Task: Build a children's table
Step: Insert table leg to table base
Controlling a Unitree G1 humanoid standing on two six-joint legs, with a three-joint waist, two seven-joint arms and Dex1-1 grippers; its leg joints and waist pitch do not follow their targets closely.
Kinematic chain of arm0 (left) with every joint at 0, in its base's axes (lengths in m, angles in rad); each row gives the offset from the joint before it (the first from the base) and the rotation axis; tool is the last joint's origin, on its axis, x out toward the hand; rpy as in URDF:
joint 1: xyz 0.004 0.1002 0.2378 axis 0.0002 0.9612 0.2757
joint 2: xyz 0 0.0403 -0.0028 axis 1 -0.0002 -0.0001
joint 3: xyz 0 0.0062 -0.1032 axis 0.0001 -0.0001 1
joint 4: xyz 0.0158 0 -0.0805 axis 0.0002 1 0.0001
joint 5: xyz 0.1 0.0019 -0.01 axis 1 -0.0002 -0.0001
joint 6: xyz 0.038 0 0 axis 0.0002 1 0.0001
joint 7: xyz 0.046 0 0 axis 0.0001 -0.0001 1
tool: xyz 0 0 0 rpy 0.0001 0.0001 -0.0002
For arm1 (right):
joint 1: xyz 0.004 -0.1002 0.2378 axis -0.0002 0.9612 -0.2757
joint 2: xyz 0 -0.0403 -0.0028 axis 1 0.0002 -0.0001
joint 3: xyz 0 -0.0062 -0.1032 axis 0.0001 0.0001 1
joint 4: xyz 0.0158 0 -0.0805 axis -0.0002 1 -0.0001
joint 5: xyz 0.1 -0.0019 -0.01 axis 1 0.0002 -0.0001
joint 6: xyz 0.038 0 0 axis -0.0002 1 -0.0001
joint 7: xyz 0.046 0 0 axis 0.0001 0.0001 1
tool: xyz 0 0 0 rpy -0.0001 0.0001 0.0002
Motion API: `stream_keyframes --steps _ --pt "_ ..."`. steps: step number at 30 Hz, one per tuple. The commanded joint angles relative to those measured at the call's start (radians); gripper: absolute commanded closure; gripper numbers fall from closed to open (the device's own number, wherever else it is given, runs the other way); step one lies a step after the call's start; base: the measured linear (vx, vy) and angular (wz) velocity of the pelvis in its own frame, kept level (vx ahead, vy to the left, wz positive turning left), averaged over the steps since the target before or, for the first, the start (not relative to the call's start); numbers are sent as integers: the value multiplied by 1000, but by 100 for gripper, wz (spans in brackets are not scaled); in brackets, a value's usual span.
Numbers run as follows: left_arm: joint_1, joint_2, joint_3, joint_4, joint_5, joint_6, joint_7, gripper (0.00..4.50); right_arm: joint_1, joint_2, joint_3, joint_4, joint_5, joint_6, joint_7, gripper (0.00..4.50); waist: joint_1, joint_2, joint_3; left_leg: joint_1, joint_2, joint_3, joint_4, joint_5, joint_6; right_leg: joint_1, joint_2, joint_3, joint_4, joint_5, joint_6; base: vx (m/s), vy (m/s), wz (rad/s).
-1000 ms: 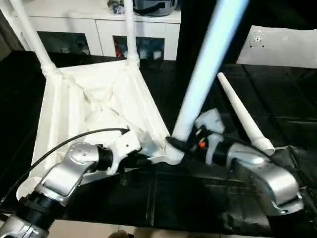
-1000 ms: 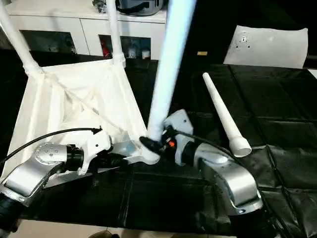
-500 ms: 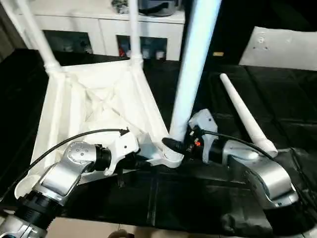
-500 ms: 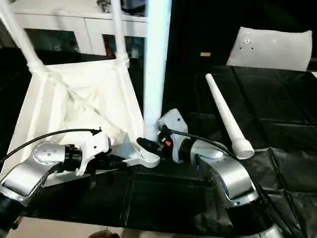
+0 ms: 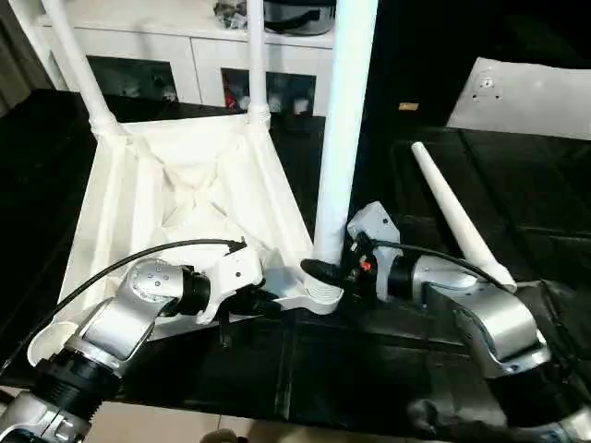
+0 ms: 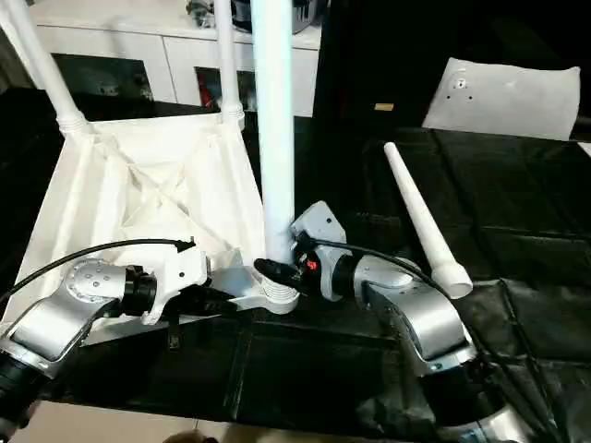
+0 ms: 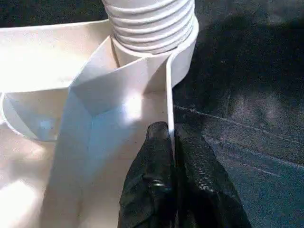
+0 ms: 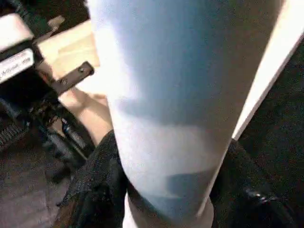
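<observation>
Third long tapered white plastic leg [image 5: 343, 138]: swung from a rightward lean to upright in near-corner round socket [image 5: 319, 293] of upturned white ribbed plastic tabletop [image 5: 175, 198] on black surface [image 5: 517, 185]. Right gripper [image 5: 328, 274]: jaws clasping leg base. Left gripper [image 7: 172, 142]: jaws pinched on tabletop rim. Risk: cocked or cross-seated threads if leg tips. Nearby: fourth loose white leg [image 5: 457, 217] beside right forearm, possibly knocked; white cabinet [image 5: 185, 65] behind.

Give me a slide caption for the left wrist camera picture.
Left hand pinches the table top's rim beside the corner socket holding a ribbed leg end.
</observation>
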Motion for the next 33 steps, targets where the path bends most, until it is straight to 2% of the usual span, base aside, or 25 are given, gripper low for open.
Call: stream_keyframes --steps 1,2,3,4,7,8,9,10,11,12,14,15,16,17,18,19,20,23,24,25,28,31,33 --pt "-22 -7 1 -14 1 -22 -20 450 41 17 -24 47 21 6 -22 257 6 23 -53 19 60 -30 -78 -265 -45 24 -96 62 -86 -230 -181 0 0 0" --pt "-21 -8 2 -14 1 -22 -19 450 49 22 -35 51 27 1 -25 257 4 17 -55 18 62 -29 -78 -264 -45 25 -95 62 -87 -211 -185 0 0 0" --pt "-21 -12 9 -13 -8 -16 -16 450 68 28 -49 56 34 -11 -29 257 6 20 -56 19 62 -29 -78 -264 -46 24 -95 61 -86 -191 -190 0 0 0" --pt "-21 -15 15 -12 -13 -14 -14 450 87 34 -60 60 37 -21 -34 257 8 30 -57 18 61 -32 -78 -261 -49 26 -95 60 -82 -178 -194 0 0 0" --pt "-23 -22 30 -7 -22 -12 -6 450 152 48 -78 63 35 -70 -35 259 13 24 -58 16 61 -29 -78 -253 -42 27 -94 60 -81 -143 -200 0 0 0" --pt "-25 -25 36 -1 -19 -16 3 450 176 57 -87 59 39 -87 -38 259 16 30 -57 18 62 -28 -78 -261 -42 25 -94 60 -84 -147 -199 0 0 0" --pt "-28 -29 43 8 -20 -20 13 450 204 68 -97 54 40 -112 -46 259 19 31 -57 18 63 -29 -78 -268 -42 25 -95 61 -84 -152 -198 0 0 0" --pt "-29 -30 47 12 -20 -22 16 450 217 73 -100 51 40 -123 -51 259 23 27 -57 19 62 -29 -79 -274 -41 26 -96 61 -86 -168 -194 0 0 0" --pt "-31 -31 50 19 -17 -25 22 450 235 77 -104 47 35 -146 -52 259 23 32 -56 18 62 -30 -81 -282 -43 26 -95 60 -88 -178 -192 0 0 0" --pt "-32 -31 50 22 -15 -27 23 450 243 77 -103 44 31 -158 -52 259 23 29 -55 19 61 -30 -81 -286 -42 26 -95 60 -89 -185 -192 0 0 0" --pt "-36 -31 50 32 -10 -32 23 450 263 70 -95 40 12 -197 -55 259 24 31 -54 20 62 -31 -82 -302 -42 25 -97 60 -93 -228 -182 0 0 0" --pt "-38 -31 52 37 -8 -34 25 450 282 60 -84 35 -12 -245 -54 259 24 36 -54 19 62 -32 -82 -306 -43 24 -98 61 -93 -235 -180 0 0 0" --pt "-39 -33 53 39 -9 -34 25 450 289 56 -81 32 -21 -259 -52 259 25 31 -53 19 63 -32 -83 -309 -42 23 -98 61 -95 -248 -173 0 0 0" --pt "-39 -34 55 39 -9 -34 24 450 294 56 -81 30 -27 -268 -50 259 25 32 -53 19 62 -32 -83 -307 -41 23 -97 61 -95 -250 -172 0 0 0" --pt "-39 -34 54 40 -8 -35 20 450 297 49 -74 29 -37 -280 -42 259 25 32 -53 18 63 -33 -84 -302 -37 24 -96 61 -94 -241 -170 0 0 0" --pt "-41 -29 46 40 -1 -40 6 450 295 24 -43 31 -73 -299 -27 259 23 33 -51 16 62 -32 -85 -305 -36 24 -94 60 -94 -240 -169 0 0 0" --pt "-41 -28 45 40 -1 -40 6 450 294 22 -40 31 -76 -300 -26 259 22 33 -51 16 61 -33 -85 -313 -35 24 -95 60 -95 -254 -167 0 0 0" --pt "-42 -20 33 41 8 -49 -12 450 276 -18 17 39 -126 -322 4 259 21 33 -49 20 61 -33 -85 -334 -36 21 -98 62 -102 -318 -156 0 0 0" --pt "-42 -9 21 38 17 -55 -25 450 261 -29 41 44 -134 -322 27 259 18 16 -48 18 61 -31 -85 -326 -32 22 -96 62 -104 -322 -152 0 0 0" --pt "-41 0 11 34 24 -59 -39 450 247 -37 59 49 -139 -320 47 259 22 23 -50 17 62 -33 -85 -311 -25 23 -98 62 -100 -313 -153 0 0 0" --pt "-40 21 -12 24 34 -69 -79 450 214 -46 96 72 -144 -315 102 259 19 29 -52 17 64 -33 -85 -300 -20 21 -95 62 -94 -261 -167 0 0 0" --pt "-45 28 -19 28 39 -80 -96 450 194 -52 117 88 -143 -312 137 259 19 29 -52 18 64 -32 -85 -302 -19 21 -95 62 -93 -246 -177 0 0 0" --pt "-63 29 -32 44 48 -100 -120 450 173 -57 140 103 -126 -296 189 259 18 28 -50 18 62 -32 -84 -315 -20 22 -96 62 -96 -269 -178 0 0 0"
